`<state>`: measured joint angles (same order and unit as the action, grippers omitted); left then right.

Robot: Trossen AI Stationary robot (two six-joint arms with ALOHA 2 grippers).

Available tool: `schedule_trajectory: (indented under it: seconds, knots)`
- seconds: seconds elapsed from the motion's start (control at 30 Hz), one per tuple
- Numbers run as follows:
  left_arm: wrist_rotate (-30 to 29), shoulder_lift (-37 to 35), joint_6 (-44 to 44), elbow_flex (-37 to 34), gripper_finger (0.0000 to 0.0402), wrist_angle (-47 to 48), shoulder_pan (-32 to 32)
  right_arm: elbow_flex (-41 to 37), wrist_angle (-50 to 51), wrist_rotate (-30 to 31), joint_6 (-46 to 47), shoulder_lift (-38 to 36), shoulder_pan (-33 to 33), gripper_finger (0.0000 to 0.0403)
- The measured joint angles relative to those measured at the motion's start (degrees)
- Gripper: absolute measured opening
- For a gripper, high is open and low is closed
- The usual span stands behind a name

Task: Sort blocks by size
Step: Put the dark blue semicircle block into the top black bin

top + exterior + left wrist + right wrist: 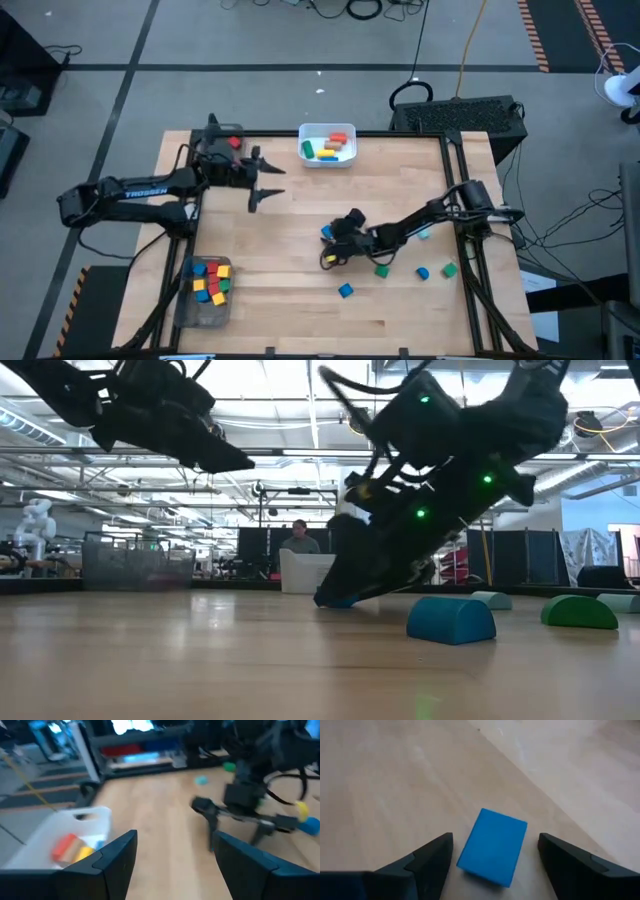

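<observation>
A blue block (492,845) lies flat on the wooden table near its middle (326,232). My right gripper (495,839) is open and slants down over it, one finger on either side, neither touching it. My left gripper (272,183) hovers open and holds nothing at the far left, beside the white bin (328,145), which holds red, yellow, green and blue blocks. Loose blocks lie near the right arm: green (381,270), blue (346,290), blue (423,272), green (449,268).
A clear tray (205,290) with several small blocks stands at the near left edge. Another tray (225,140) with a red piece sits at the far left corner. Bare wood lies between the two arms and along the near edge.
</observation>
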<state>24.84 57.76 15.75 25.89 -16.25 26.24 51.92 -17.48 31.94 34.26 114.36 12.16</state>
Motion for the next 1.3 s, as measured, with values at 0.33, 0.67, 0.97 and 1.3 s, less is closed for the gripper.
schedule_trajectory:
  seconds: [0.33, 0.67, 0.97, 1.3]
  knots:
    - [0.52, 5.52, 0.27, -0.06, 0.0261, 1.21, -8.47, 3.04, 4.06, 1.40, 0.72, 1.47, 1.19, 0.0210]
    - [0.48, 13.96, 11.90, -0.04, 0.0261, -2.27, -14.38, 2.93, 0.38, -1.80, -0.05, 1.36, 3.08, 0.0114]
    - [0.20, 17.79, 28.23, -0.02, 0.0260, -7.01, -19.88, 2.93, -9.71, -14.36, -4.21, -1.17, -0.40, 0.0117]
    - [-1.31, 17.79, 36.89, -0.02, 0.0260, -10.39, -22.14, 2.96, -22.55, -30.25, -4.10, -2.75, -6.79, 0.0118]
